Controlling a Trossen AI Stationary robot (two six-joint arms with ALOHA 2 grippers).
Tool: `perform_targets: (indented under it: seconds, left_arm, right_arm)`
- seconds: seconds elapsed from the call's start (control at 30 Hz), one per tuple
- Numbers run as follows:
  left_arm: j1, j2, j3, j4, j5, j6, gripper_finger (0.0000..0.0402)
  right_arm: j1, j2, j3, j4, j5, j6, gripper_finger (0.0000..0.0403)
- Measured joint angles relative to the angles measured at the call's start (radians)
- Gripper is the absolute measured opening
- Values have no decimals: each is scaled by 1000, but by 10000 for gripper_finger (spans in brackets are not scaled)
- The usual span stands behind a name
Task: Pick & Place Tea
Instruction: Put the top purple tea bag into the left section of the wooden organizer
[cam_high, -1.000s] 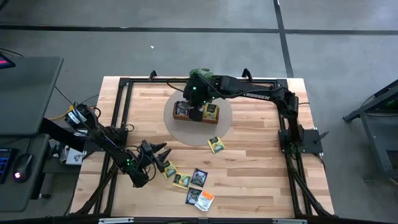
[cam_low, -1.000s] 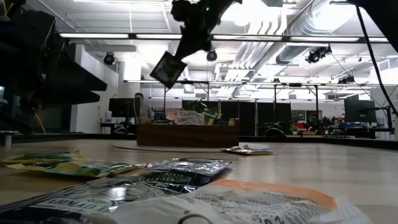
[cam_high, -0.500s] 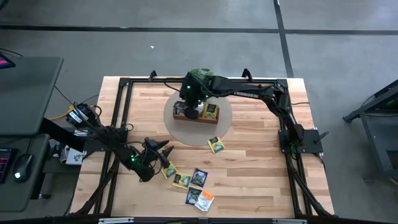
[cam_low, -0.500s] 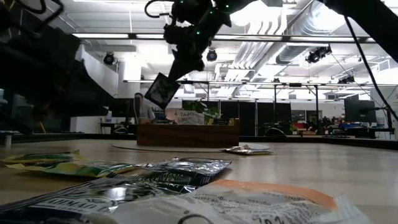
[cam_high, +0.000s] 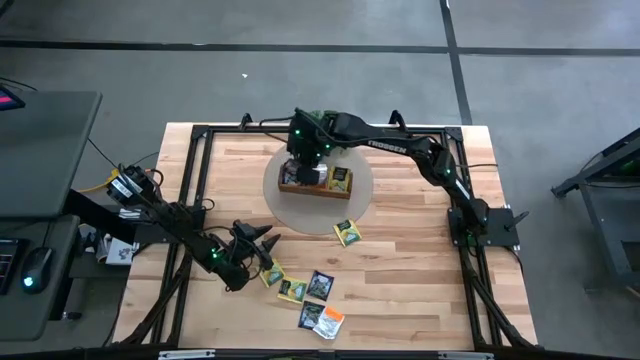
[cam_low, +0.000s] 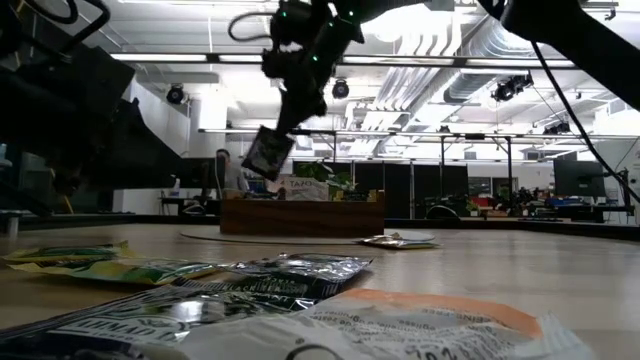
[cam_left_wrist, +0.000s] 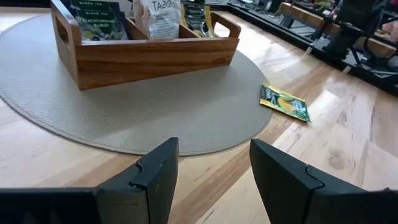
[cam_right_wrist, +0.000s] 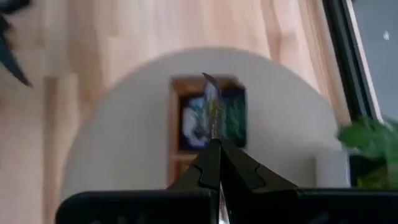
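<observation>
- Right pincer (cam_low: 290, 105) pinches 1 dark sachet (cam_low: 268, 153) above the wooden tray (cam_high: 312, 180).
- Left pincer (cam_left_wrist: 211, 165) hovers with fingers apart, holding nothing, near loose sachets (cam_high: 305, 290) on the tabletop (cam_high: 410, 260).

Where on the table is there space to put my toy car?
Bare wood lies between the round mat and the right arm's base, and along the far-left corner. It is crowded near the front, where tea sachets lie beside the left claw.

The left gripper (cam_left_wrist: 211, 171) has its fingers (cam_left_wrist: 152, 177) spread above the worktop (cam_left_wrist: 348, 137). Ahead, a wooden tray (cam_left_wrist: 143, 59) holding upright sachets (cam_left_wrist: 96, 12) sits on a round mat (cam_left_wrist: 168, 112); a yellow-green sachet (cam_left_wrist: 285, 102) lies just beside the mat.
</observation>
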Motion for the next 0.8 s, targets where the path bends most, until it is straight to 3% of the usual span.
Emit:
perform_targets:
  seconds: [0.8]
  left_arm:
    - [0,0,0,-24,26,3,195]
  right_arm:
    - [1,-2,-192,171,-38,0,0]
